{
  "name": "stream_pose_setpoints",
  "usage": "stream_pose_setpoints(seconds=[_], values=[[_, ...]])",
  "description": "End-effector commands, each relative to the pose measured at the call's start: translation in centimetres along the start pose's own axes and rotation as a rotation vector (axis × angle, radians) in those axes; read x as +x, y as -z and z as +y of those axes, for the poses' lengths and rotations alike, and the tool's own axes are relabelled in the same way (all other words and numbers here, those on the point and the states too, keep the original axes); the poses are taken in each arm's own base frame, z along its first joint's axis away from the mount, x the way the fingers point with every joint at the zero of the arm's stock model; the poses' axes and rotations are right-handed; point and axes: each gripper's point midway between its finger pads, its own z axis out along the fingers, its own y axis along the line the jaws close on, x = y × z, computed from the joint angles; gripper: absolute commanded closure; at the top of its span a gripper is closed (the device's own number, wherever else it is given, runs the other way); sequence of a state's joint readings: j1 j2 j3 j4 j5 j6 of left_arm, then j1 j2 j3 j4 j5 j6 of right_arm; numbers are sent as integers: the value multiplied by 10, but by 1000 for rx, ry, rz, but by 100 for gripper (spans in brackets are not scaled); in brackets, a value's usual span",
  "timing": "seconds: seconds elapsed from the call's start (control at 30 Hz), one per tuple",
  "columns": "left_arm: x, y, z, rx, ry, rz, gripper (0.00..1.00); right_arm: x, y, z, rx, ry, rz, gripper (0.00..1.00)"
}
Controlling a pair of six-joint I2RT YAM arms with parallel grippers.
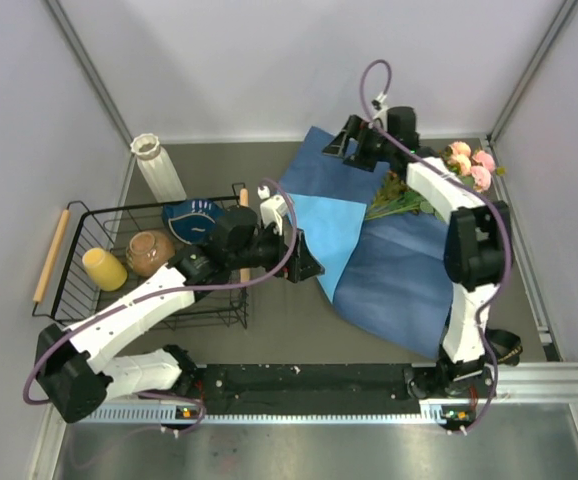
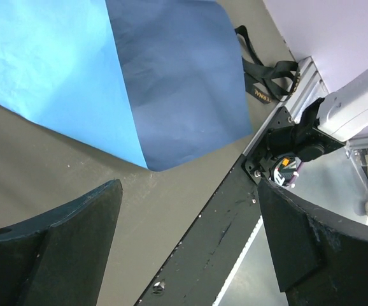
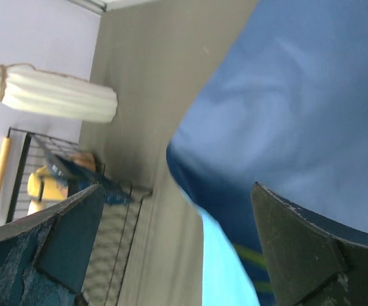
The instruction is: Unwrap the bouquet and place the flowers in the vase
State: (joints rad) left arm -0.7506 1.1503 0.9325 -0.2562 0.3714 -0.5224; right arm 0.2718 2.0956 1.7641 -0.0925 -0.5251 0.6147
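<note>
Black ribbon [image 2: 259, 93] — lettering illegible, blue paper [image 2: 177, 76]

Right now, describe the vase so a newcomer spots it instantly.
Find the wire basket on the left. Just behind it, toward the back wall, stands the vase. It's tall, white and ribbed, unlike the brown bowl and yellow cup inside.

Both the left arm [image 1: 134, 318] and the right arm [image 1: 466, 310] wear smooth white shells on their long links, with chunky black housings at the joints. A thin purple cable [image 1: 209, 289] runs along each. Their bases are bolted to a black rail [image 1: 309, 382] flecked with white scratches. The left gripper [image 2: 189, 191] has broad matte-black fingers [image 2: 63, 248]. The right gripper [image 3: 177, 191] has dark, scuffed ones.
</note>
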Motion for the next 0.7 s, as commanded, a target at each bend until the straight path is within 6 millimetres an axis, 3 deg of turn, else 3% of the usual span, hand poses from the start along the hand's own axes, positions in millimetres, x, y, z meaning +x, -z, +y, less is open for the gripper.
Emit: stream_pose_setpoints(seconds=[0.0,0.07,0.1,0.13,0.2,0.3,0.43,0.47,0.63,0.67], values=[[-16,12,-14,47,-15,-84,6,11,91,4,44,-60,8,1],[-19,16,-17,56,-27,-94,6,28,107,-11,95,-65,8,1],[-20,18,-19,60,-32,-97,6,54,111,-29,134,-79,45,1],[-20,20,-20,62,-36,-97,6,59,119,-28,137,-66,43,1],[-21,23,-21,61,-44,-103,6,90,120,-38,124,-90,95,1],[-22,28,-24,66,-47,-115,6,116,119,-37,47,-113,122,1],[-21,32,-24,63,-35,-125,5,135,104,-10,-59,-78,160,1],[-20,31,-22,56,-29,-125,6,147,96,1,-78,-70,194,1],[-20,37,-21,40,-22,-136,5,165,79,51,-208,-52,215,1],[-20,38,-21,34,-22,-139,6,179,75,59,-224,-76,245,1]])
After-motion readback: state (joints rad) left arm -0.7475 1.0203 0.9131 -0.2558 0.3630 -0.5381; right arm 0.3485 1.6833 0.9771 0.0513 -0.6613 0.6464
